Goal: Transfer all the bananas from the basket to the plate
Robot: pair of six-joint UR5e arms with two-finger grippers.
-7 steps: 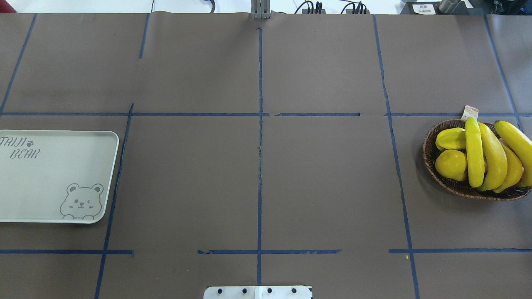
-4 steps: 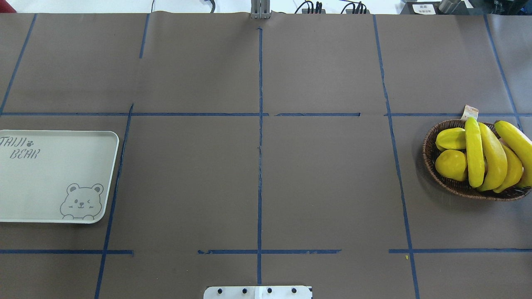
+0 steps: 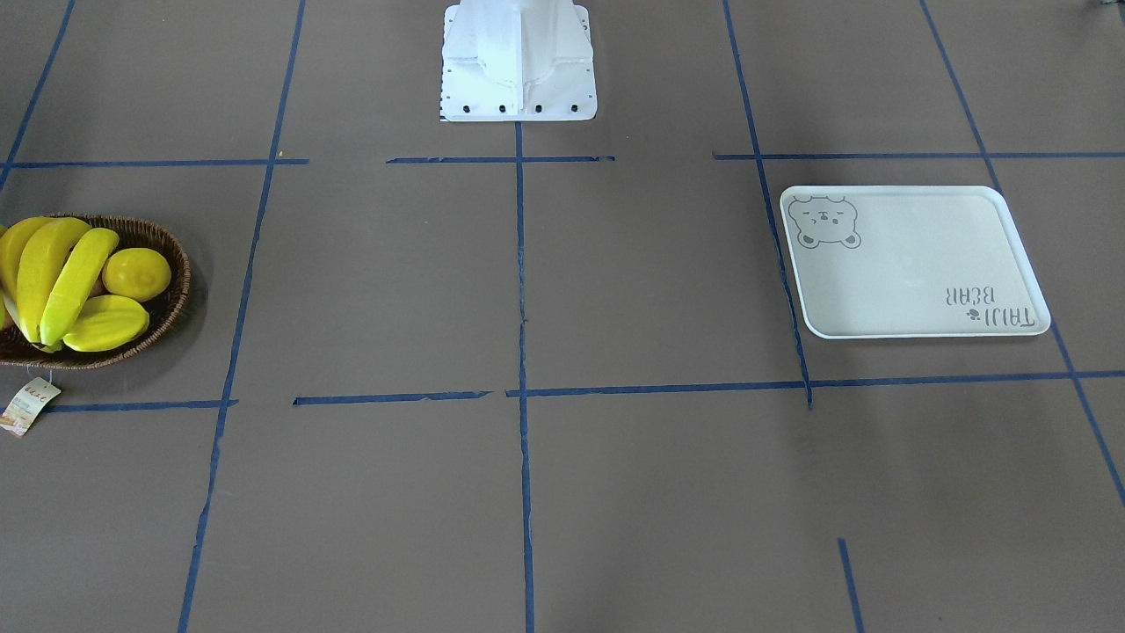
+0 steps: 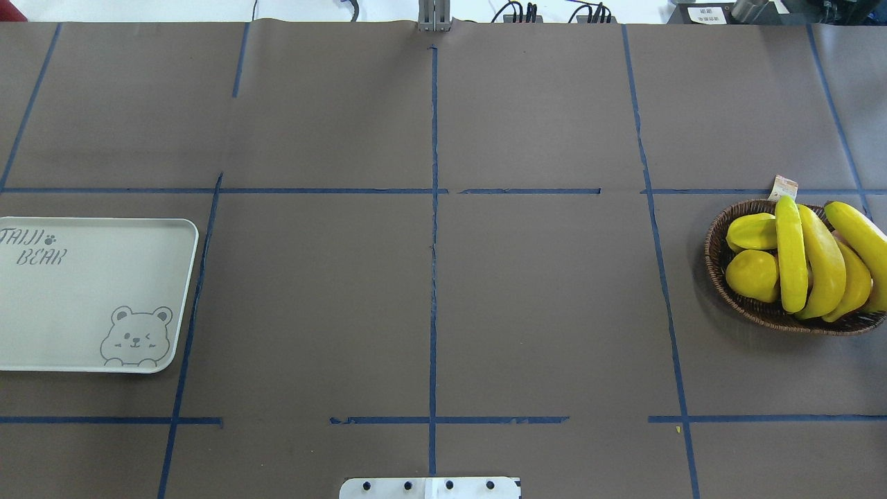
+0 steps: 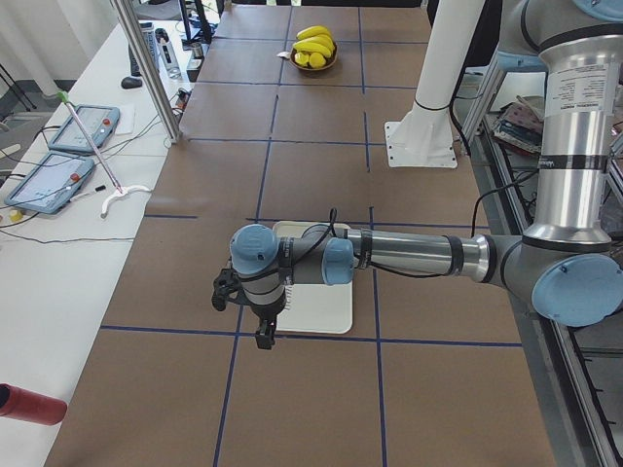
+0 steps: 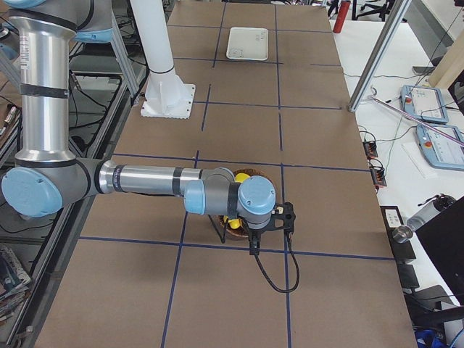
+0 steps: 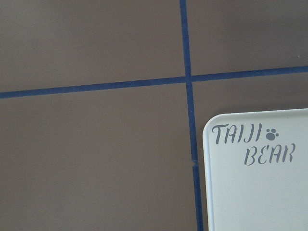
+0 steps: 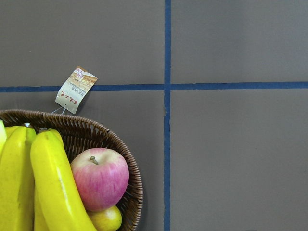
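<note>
Pink apple (image 8: 99, 178) beside bananas (image 8: 48, 187) clear from right wrist only; left hand (image 5: 255, 326), right hand (image 6: 270, 230) grip: empty.

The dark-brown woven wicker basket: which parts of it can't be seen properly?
- Overhead view: the wicker basket and its outermost long yellow banana run off the right edge.
- Front-facing view: its left part is cut off.
- Right side view: the near arm covers most of it.
- Round red-pink apple: clear only in the right wrist view.

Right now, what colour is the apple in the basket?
Pinkish red, with pale yellow streaks near the stem. The apple shows best in the right wrist-mounted view.
</note>
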